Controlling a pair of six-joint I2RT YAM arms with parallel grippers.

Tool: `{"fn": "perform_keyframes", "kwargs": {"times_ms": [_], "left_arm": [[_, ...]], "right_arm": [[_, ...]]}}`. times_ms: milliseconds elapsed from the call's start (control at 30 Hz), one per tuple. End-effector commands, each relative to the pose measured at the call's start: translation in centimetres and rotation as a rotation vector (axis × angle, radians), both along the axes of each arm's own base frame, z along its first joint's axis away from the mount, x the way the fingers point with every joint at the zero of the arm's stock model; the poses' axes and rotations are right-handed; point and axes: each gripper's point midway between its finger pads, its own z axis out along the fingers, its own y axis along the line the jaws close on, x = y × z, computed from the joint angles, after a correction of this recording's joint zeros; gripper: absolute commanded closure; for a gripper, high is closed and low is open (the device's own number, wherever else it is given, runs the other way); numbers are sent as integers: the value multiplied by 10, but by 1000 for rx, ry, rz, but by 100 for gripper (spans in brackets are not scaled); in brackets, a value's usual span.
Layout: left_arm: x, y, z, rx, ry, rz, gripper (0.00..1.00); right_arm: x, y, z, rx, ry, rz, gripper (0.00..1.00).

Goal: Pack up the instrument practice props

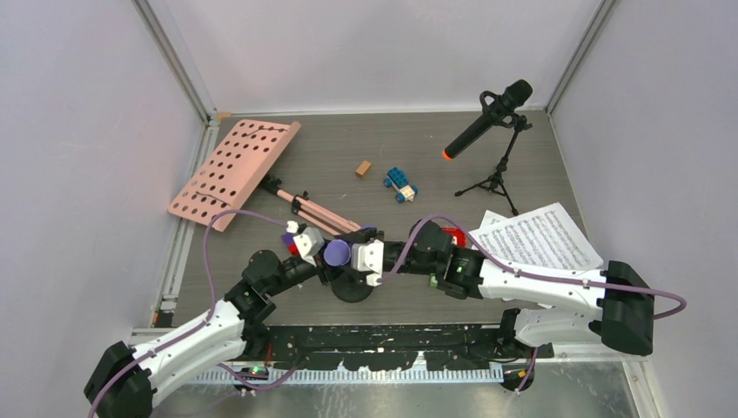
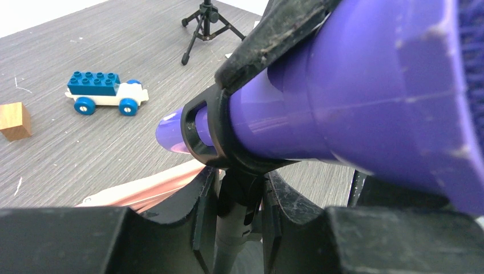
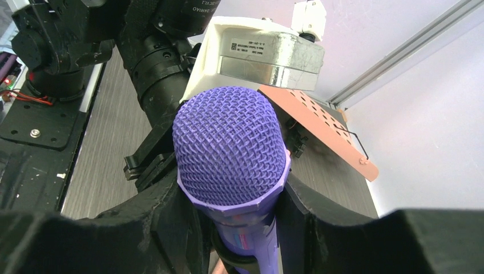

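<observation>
The purple-headed microphone (image 1: pixel 338 252) sits in the clip of a black mic support (image 1: pixel 352 287) at the near middle. My left gripper (image 2: pixel 240 191) is shut on the support's stem just under the clip (image 2: pixel 205 131). My right gripper (image 3: pixel 242 214) is shut on the purple microphone's body (image 3: pixel 251 228), just below its mesh head. The black orange-tipped microphone (image 1: pixel 486 120) rests on its tripod support (image 1: pixel 499 174) at the back right. The white note sheets (image 1: pixel 540 237) lie at the right. The pink perforated holder (image 1: pixel 235 165) lies tipped at the back left, its tripod legs (image 1: pixel 315 214) pointing toward my grippers.
A blue toy car (image 1: pixel 400 185) and a small wooden brick (image 1: pixel 363 168) lie at the back middle; both also show in the left wrist view, the car (image 2: pixel 105 94) and the brick (image 2: pixel 14 121). A red piece (image 1: pixel 452 233) lies beside the right wrist. Walls enclose the table.
</observation>
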Motion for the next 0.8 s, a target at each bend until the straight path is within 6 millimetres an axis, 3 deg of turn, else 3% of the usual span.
{"fn": "perform_keyframes", "kwargs": {"times_ms": [0,200,367,767], "left_arm": [[-11,-7,7,13,-43,-65,100],[-7,-5,-5,42,-16,-46,100],[-6,-6,-18,67,12,-45,100],[-1,-8,-49,111,82,-28,100]], "right_arm": [[21,2,53,142,-100,-97,82],[24,-1,82,266,-39,-143,99],[29,-9,113,362,-17,-190,100],[2,-12,164,420,-15,-71,100]]}}
